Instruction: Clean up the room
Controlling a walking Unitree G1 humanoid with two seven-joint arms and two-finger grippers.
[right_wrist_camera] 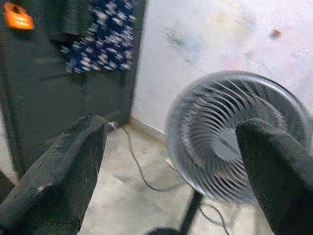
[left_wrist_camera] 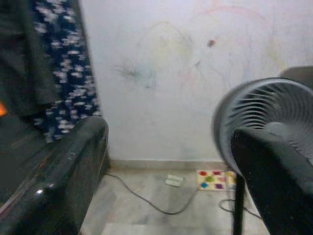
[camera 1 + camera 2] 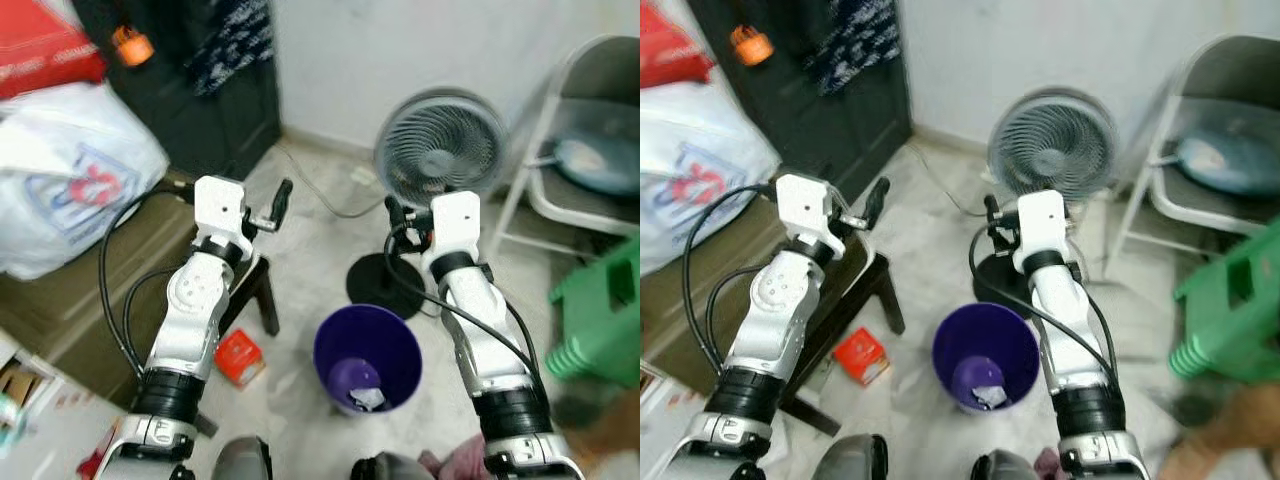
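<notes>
1. The purple bin (image 3: 367, 357) stands on the floor between the robot's two arms and already holds a piece of crumpled white rubbish (image 3: 366, 397), so judging by that some tidying is done.
2. A small red box (image 3: 239, 357) lies on the floor just beside the bin, at the foot of a dark table leg; it looks like the nearest thing left to clear.
3. The left tool (image 3: 280, 203) is raised above the floor near the low dark worktop (image 3: 60, 300), its fingers apart and holding nothing.
4. The right tool (image 3: 396, 217) is held up in front of the standing fan (image 3: 441, 144), its fingers also apart and empty.
5. The floor (image 3: 310, 250) is pale, mottled stone; a thin cable trails across it toward the fan's black base.
6. A white plastic bag (image 3: 70, 170) and a red bag (image 3: 40, 45) sit piled on the worktop at the robot's left, against a dark cabinet with patterned blue cloth hanging on it.
7. At the right stand a folding metal chair (image 3: 580, 130) with a blue-grey object on its seat and a green plastic stool (image 3: 600, 310); the wall behind is marked with scribbles.
8. Most of the room appears untidied.
</notes>
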